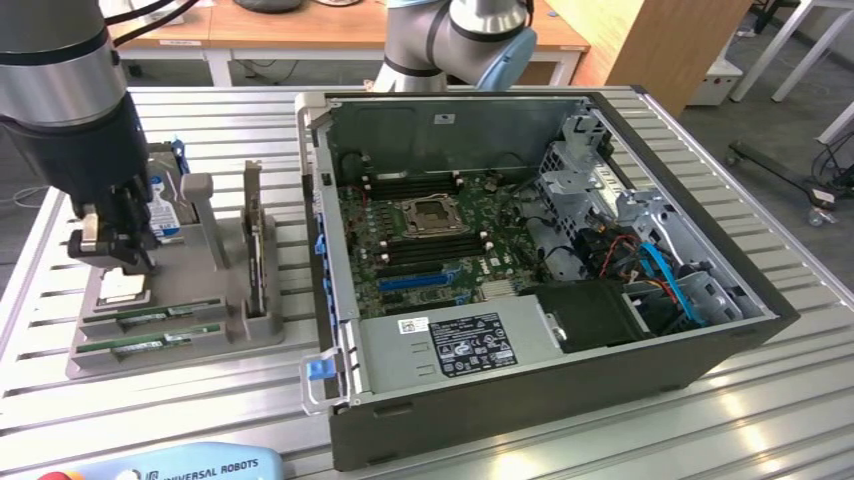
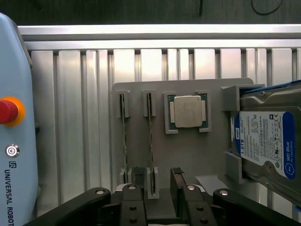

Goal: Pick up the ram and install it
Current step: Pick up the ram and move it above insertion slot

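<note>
Two green ram sticks stand on edge in slots of a grey holder (image 1: 254, 330). In the wrist view they are thin strips, one (image 2: 123, 136) farther from the processor and one (image 2: 150, 136) beside it. In the exterior view they lie at the holder's near end (image 1: 150, 318) (image 1: 147, 345). My gripper (image 1: 114, 262) hangs open above the holder, touching nothing. In the wrist view the gripper (image 2: 157, 181) has its black fingers (image 2: 138, 176) on either side of the end of the ram stick next to the processor. The open computer case (image 1: 534, 390) shows its motherboard (image 1: 427, 240).
On the holder also sit a square silver processor (image 2: 188, 112) and a silver-blue hard drive (image 2: 263, 141). A pale blue teach pendant (image 2: 14, 141) with a red button lies on the slatted metal table (image 1: 200, 400) near the holder. A robot arm base (image 1: 454, 40) stands behind the case.
</note>
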Action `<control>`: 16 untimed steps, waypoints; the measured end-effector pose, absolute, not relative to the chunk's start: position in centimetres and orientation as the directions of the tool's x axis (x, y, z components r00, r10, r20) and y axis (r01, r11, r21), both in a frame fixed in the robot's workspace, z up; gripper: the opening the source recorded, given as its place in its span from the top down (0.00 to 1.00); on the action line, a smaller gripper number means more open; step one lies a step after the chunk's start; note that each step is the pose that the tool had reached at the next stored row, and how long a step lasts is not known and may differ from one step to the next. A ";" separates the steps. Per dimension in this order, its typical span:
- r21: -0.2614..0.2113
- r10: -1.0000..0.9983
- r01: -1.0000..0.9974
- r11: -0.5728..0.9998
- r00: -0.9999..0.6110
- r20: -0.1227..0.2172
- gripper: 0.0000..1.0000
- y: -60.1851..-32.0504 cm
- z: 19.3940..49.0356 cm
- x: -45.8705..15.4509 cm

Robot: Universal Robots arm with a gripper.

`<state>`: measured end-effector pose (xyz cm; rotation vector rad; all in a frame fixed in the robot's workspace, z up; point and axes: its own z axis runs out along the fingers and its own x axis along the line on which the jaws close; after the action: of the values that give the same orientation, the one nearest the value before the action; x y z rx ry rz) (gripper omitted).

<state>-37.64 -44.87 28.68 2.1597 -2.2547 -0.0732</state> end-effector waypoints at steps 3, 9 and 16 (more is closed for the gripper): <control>0.047 -0.999 -0.998 0.043 -0.043 -0.019 0.64 -45.4 28.7 -37.6; 0.047 -0.999 -0.998 0.043 -0.043 -0.019 0.64 -46.2 28.7 -37.6; 0.047 -0.999 -0.998 0.043 -0.044 -0.019 0.64 -46.5 28.7 -37.6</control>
<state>-37.64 -46.54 28.68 2.1596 -2.2548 -0.0732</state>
